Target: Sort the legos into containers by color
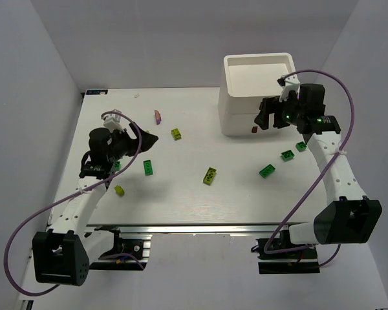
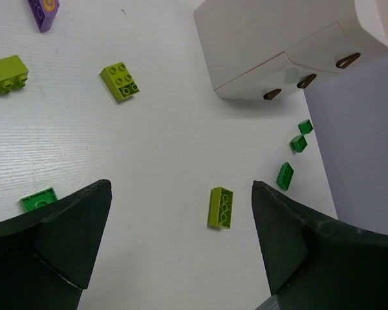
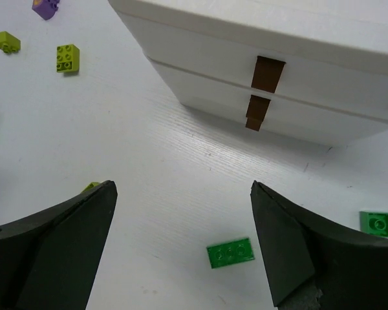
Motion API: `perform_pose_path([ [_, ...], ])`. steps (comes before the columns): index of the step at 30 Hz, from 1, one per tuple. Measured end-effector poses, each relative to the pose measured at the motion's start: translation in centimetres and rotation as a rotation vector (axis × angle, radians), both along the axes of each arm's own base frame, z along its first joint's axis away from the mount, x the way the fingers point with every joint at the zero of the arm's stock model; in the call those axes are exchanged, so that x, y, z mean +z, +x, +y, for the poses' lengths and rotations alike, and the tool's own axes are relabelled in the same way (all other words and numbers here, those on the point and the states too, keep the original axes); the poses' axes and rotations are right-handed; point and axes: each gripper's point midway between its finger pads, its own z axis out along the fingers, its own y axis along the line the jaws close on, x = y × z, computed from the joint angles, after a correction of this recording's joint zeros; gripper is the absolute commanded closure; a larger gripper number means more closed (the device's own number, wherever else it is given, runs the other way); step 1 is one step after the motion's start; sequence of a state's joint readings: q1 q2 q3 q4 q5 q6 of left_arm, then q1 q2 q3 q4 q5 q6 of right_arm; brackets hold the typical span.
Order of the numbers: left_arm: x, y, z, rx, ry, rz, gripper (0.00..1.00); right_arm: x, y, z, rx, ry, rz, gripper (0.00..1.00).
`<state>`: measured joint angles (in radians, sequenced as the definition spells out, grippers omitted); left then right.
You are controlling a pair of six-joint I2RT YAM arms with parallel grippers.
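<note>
Black fingers (image 2: 58, 239) of the left gripper (image 2: 180, 187) stood wide apart and held nothing, hovering over the white table (image 1: 181, 200), with a yellow-green lego (image 2: 221, 207) lying below the gap. Right gripper (image 3: 181, 185) was just as wide and empty, facing the white drawer unit (image 3: 349, 71) and its brown handles (image 3: 267, 73). Other legos lay loose on the table: three green ones (image 1: 288, 155) near the unit and a purple one (image 1: 158, 116) toward the far left.

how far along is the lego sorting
Nothing looks sorted yet: the top tray shows no bricks and the drawers are shut. Nothing is in hand; both arms' jaws stand open and empty. Left: all the legos on the table, like the purple brick, a yellow-green brick and a green brick.
</note>
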<state>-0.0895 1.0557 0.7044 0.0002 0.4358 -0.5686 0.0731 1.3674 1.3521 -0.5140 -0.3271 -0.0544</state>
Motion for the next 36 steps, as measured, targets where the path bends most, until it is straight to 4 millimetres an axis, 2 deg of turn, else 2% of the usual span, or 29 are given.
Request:
perform_pose_path([
  [3,0.3,0.0,0.0,0.0,-0.006,-0.011,0.02,0.2,0.1,0.1,0.061,-0.038,-0.06,0.11],
  [6,0.7,-0.2,-0.1,0.003,-0.017,-0.027,0.02,-0.2,-0.6,0.5,0.129,-0.068,-0.128,0.12],
  [9,1.5,-0.4,0.0,0.007,-0.018,-0.052,0.02,-0.6,-0.8,0.9,0.156,-0.061,-0.153,0.38],
  [10,1.8,-0.6,0.1,0.01,-0.018,-0.059,0.02,-0.6,-0.5,0.9,0.155,-0.056,-0.158,0.55],
  [12,2.3,-0.9,0.2,0.014,-0.018,-0.078,0.02,-0.9,0.2,1.1,0.123,-0.02,-0.143,0.59],
  [16,2.7,-1.7,0.4,0.025,-0.017,-0.093,0.02,-1.5,1.6,0.9,0.018,0.058,-0.092,0.34],
  [19,2.4,-2.2,0.5,0.03,-0.023,-0.092,0.02,-1.2,2.5,0.4,-0.07,0.096,-0.087,0.34],
  [22,1.3,-2.5,0.5,0.033,-0.03,-0.062,0.02,-1.0,3.4,-0.3,-0.15,0.119,-0.089,0.32],
  [25,0.5,-2.4,0.5,0.034,-0.032,-0.034,0.02,-1.3,5.1,-0.8,-0.213,0.135,-0.077,0.31],
  [28,0.2,-2.3,0.5,0.034,-0.028,-0.025,0.02,-3.0,6.6,-1.0,-0.252,0.139,-0.04,0.32],
  [32,0.0,-2.2,0.5,0.034,-0.024,-0.021,0.02,-5.7,7.5,-1.3,-0.284,0.132,0.023,0.32],
  [36,0.0,-2.2,0.5,0.036,-0.025,-0.022,0.02,-6.6,8.2,-1.3,-0.29,0.125,0.035,0.36],
])
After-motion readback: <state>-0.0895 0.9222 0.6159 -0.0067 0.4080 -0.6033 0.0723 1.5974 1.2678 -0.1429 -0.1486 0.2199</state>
